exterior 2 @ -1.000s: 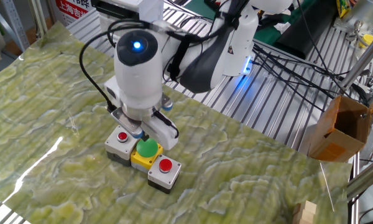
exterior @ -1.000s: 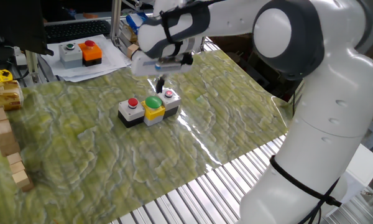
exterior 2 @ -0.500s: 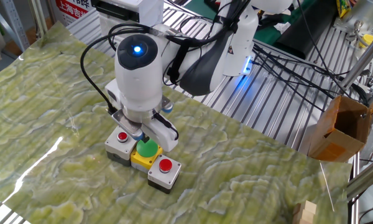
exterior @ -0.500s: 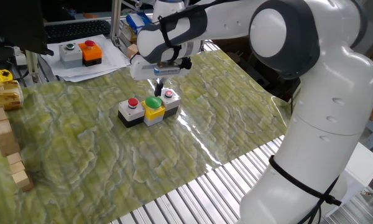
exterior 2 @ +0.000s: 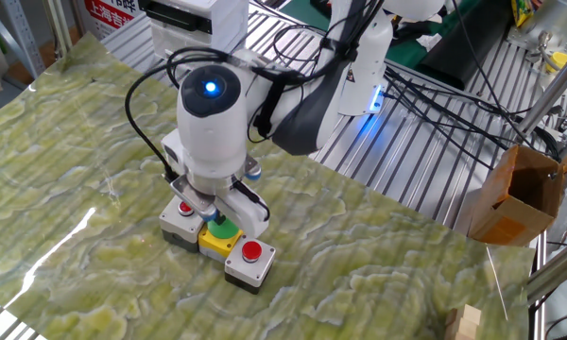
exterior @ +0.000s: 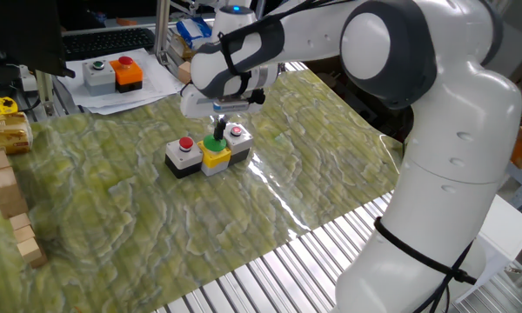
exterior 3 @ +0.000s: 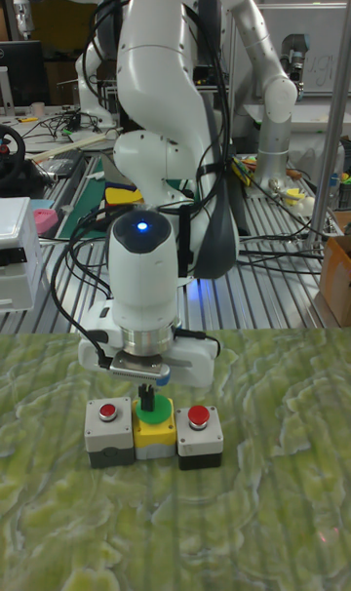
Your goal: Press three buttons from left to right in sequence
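Gripper (exterior 3: 148,403) pressed down on the middle of three joined button boxes.

The fingers are closed; the tips touch the yellow box's big green button (exterior 3: 156,417), between one grey box's red button (exterior 3: 106,413) and the other grey box's small red button (exterior 3: 199,415), on the green marbled mat (exterior: 113,226). Risk, judged: an off-centre push could slide the unfixed row or miss the actuation. The brown cardboard box (exterior 2: 516,194) beside the table shows no visible contents.

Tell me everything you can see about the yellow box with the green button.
The yellow box is the middle of three joined button boxes on the green patterned mat, flanked by two grey boxes with dark bases, each with a red button. Its big round green button faces up. The gripper points straight down onto it, fingertips at the cap.
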You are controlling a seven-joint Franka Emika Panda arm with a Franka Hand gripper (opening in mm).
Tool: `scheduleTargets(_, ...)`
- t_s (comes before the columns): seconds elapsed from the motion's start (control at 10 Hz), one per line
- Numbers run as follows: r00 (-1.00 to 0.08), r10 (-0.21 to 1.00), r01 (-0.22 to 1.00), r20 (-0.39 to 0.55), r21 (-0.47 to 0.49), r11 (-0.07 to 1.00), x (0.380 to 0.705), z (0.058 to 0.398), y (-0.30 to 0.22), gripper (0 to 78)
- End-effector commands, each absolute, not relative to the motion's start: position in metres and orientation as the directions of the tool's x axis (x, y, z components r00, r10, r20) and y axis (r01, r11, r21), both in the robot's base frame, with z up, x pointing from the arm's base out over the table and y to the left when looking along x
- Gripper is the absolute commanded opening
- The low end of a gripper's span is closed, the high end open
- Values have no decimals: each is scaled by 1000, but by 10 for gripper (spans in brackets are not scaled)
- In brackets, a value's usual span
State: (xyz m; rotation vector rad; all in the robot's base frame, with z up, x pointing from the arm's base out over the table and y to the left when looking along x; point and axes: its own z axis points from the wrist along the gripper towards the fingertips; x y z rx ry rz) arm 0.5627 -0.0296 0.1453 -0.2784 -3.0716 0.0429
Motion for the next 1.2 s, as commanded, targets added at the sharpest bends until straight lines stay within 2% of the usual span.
scheduleTargets(0.1,-984,174,173,37,-36,984,561,129,-34,14)
scheduleTargets(0.5,-981,190,188,42,-43,981,558,134,-30,14)
scheduleTargets(0.7,-977,206,203,52,-44,978,556,154,-24,14)
scheduleTargets(0.9,-970,219,214,103,-57,975,559,203,-22,14)
scheduleTargets(1.2,-964,233,226,130,-63,972,560,241,-27,14)
